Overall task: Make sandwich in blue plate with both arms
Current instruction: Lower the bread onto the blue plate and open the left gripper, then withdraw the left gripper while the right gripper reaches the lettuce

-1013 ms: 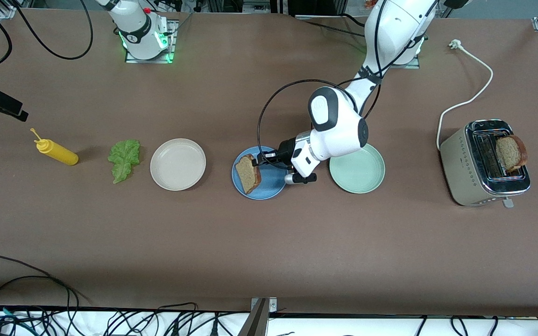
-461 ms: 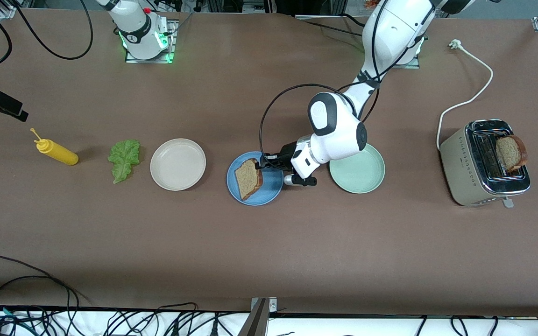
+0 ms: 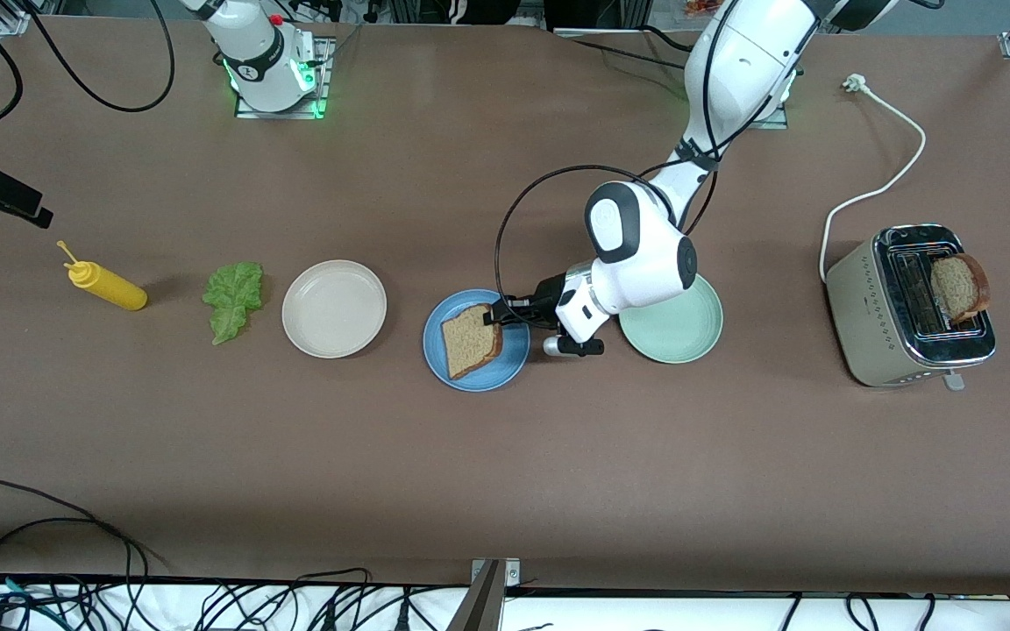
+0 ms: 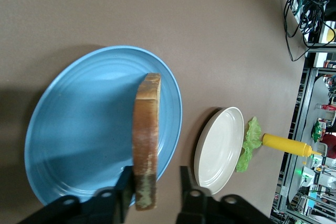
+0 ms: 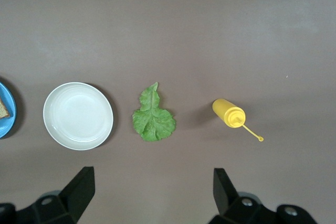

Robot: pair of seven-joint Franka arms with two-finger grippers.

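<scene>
Risk of bread slice [image 3: 472,341] clinging to one finger of part-open left gripper [image 4: 155,184] at blue plate [image 3: 514,358] rim, sliding off; right gripper [image 5: 152,182] idle, wide open, well apart from blue plate.

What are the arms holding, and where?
Nothing. The left gripper, open, flanks the bread at its crust edge, one side clear; the right gripper is empty.
</scene>
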